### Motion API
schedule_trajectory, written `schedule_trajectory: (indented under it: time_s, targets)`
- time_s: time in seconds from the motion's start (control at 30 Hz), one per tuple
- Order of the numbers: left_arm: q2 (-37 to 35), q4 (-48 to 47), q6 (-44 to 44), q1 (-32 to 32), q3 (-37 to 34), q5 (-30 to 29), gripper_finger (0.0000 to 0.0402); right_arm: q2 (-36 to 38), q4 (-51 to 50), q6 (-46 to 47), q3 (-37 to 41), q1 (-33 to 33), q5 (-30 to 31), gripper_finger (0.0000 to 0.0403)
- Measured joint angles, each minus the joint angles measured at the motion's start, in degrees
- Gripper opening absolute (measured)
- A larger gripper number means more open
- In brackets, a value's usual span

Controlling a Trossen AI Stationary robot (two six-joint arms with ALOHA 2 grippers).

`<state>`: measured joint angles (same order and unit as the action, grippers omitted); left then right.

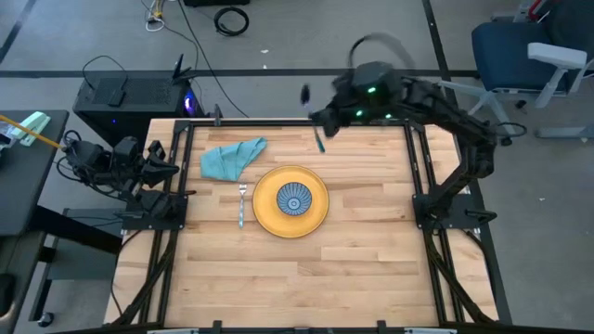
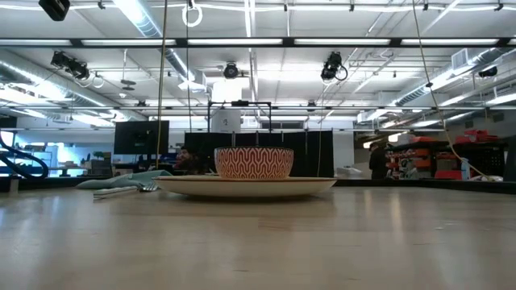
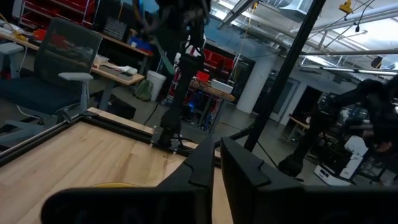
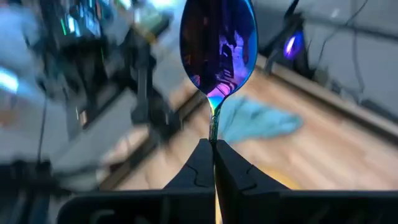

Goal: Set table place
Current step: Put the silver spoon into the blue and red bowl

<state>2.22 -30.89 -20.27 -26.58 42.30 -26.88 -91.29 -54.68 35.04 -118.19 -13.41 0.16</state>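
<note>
Your iridescent blue-purple metal spoon is clamped by its handle in the right gripper, raised over the far edge of the light wooden plank table. The yellow round plate with a patterned bowl sits mid-table, a silver fork just beside it, a teal cloth napkin near. The left gripper rests at the left rail, fingers together.
</note>
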Motion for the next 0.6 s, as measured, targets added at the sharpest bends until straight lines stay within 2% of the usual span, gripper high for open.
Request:
schedule_trajectory:
  time_s: [0.3, 0.6]
  targets:
    - [0.0, 0.0, 0.0, 0.0, 0.0, 0.0, 0.0037, -14.1, -10.9, -7.2, 0.2, 3.4, -10.3, 0.0]
    - [0.0, 0.0, 0.0, 0.0, 0.0, 0.0, 0.0028, -24.9, -22.3, -10.4, 0.2, 9.1, -11.0, 0.0]
